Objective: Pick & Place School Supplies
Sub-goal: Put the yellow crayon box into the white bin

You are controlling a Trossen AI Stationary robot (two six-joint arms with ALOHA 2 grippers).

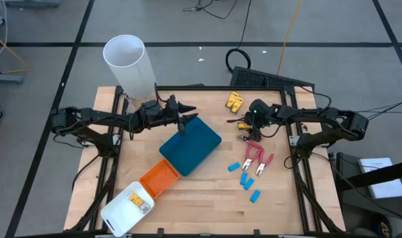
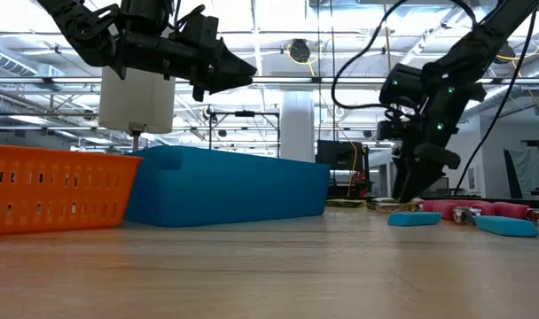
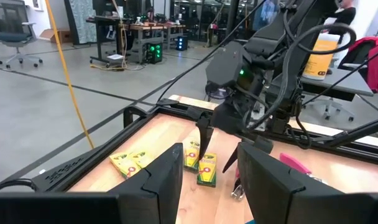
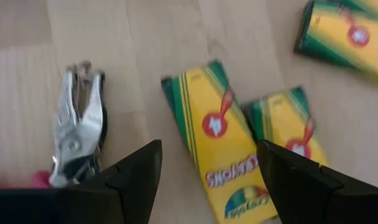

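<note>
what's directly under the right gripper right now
Yellow crayon boxes on bare wood sit below the open right gripper; a metal tool lies beside. The box's lower end is cut off.

School supplies lying flat around the teal tray (image 1: 190, 145)

Yellow crayon boxes (image 4: 220, 143) are lying face up beyond the tray's far right corner, two side by side, more a little farther off. Two pink-handled metal tools (image 1: 256, 158) are resting just right of the tray, probably hole punches, jaws pointing away. Light-blue oblong pieces (image 1: 246, 178) are sitting scattered near them, toward the front.
</note>
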